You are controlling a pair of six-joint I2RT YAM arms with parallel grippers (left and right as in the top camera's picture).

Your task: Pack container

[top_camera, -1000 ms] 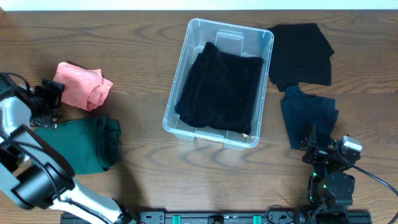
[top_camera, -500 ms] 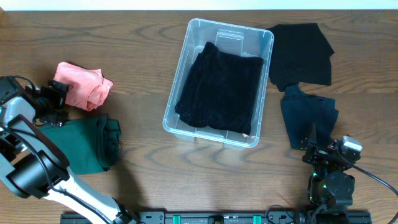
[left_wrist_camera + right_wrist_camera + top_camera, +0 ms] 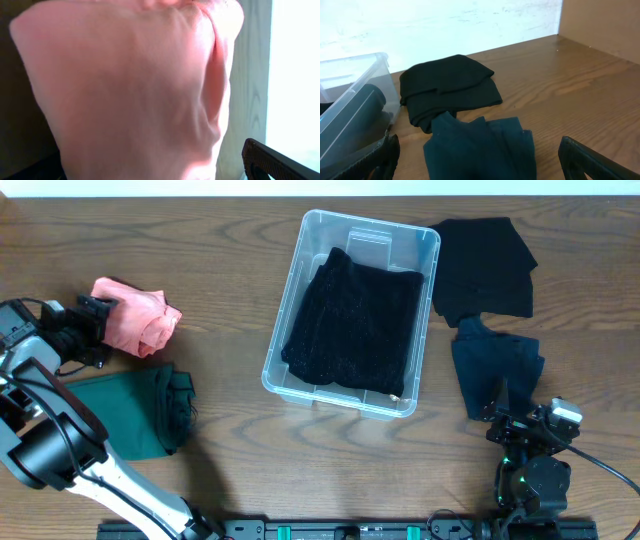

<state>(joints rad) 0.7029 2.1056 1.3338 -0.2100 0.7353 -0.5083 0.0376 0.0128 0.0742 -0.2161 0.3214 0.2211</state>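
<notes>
The clear plastic container (image 3: pixel 283 330) stands at the table's middle with a black knit garment (image 3: pixel 352 320) lying in it. A pink cloth (image 3: pixel 138 317) lies at the far left. My left gripper (image 3: pixel 92 322) is open at its left edge. In the left wrist view the pink cloth (image 3: pixel 125 85) fills the space between the fingers (image 3: pixel 150 160). My right gripper (image 3: pixel 520 423) is open and empty at the near right. A dark navy cloth (image 3: pixel 480 145) lies just ahead of its fingers (image 3: pixel 480 152).
A green cloth (image 3: pixel 130 410) lies near the left, below the pink one. A black cloth (image 3: pixel 485 265) lies right of the container, with the navy cloth (image 3: pixel 495 370) below it. The container's corner (image 3: pixel 355 82) shows left in the right wrist view.
My left gripper has moved right and up to the pink cloth's left edge. The right arm and the cloths have not moved.
</notes>
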